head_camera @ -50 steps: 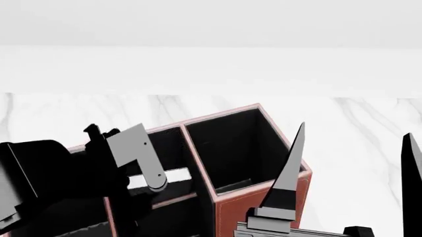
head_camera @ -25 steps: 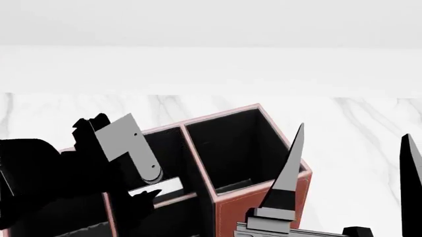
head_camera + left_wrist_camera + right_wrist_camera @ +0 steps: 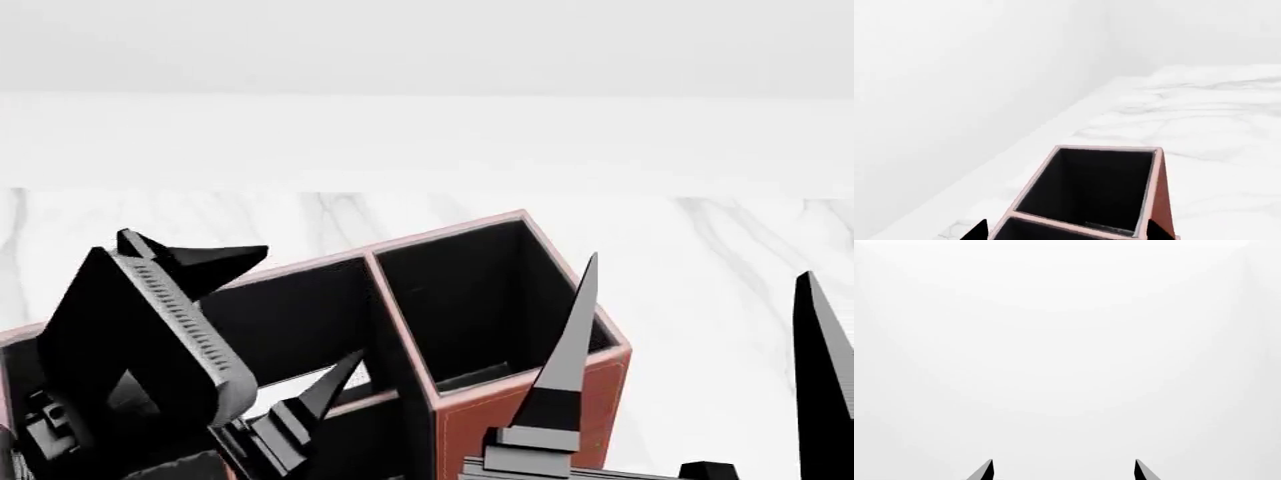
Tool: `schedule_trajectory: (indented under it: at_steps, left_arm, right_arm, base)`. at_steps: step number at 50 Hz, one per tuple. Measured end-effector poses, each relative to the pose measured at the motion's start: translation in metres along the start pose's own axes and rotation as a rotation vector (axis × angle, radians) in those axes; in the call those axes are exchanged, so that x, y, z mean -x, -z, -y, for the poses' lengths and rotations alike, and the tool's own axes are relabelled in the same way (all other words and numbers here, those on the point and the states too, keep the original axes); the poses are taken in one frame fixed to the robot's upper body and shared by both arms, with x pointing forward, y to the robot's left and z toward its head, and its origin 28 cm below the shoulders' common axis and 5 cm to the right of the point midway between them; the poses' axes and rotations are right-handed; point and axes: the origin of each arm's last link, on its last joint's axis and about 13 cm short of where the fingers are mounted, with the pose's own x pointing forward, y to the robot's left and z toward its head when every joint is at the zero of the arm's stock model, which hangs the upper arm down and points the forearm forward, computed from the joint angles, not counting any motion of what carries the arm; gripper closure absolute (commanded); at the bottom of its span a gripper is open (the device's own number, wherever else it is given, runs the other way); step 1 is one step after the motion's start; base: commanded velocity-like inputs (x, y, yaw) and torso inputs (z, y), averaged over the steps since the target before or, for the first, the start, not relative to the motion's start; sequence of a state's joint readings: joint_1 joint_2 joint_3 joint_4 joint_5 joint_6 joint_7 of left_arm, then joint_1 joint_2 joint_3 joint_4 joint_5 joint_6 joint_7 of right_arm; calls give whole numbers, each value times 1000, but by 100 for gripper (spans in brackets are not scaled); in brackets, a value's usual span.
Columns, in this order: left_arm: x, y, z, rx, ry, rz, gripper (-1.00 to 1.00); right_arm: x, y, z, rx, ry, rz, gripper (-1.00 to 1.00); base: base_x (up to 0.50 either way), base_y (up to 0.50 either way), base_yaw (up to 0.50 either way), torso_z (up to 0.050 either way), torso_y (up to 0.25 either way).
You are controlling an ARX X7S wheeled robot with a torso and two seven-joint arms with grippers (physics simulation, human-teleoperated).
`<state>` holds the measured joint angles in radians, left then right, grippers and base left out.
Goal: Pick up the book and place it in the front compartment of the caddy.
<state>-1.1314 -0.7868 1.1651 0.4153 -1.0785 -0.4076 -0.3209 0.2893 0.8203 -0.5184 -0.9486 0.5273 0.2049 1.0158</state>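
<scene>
White marbled surface [image 3: 747, 260] carries the reddish-brown caddy [image 3: 514, 415], its black compartments seen from above. Left fingers [image 3: 200, 300] are spread wide over the caddy's left compartments, holding nothing; right fingers [image 3: 694, 350] are parted and empty. The book cannot be made out with certainty. Release seems done; withdrawal is judged next.
</scene>
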Motion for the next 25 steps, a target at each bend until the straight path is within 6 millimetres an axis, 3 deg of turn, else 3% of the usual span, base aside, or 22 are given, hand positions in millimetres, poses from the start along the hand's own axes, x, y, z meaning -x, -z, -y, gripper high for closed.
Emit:
schedule_trajectory:
  at_steps: [25]
  left_arm:
    - [46, 14, 54, 59, -246, 428, -100]
  right_arm:
    - [0, -1, -1, 0, -3, 5, -100]
  base:
    - [0, 0, 0, 0, 0]
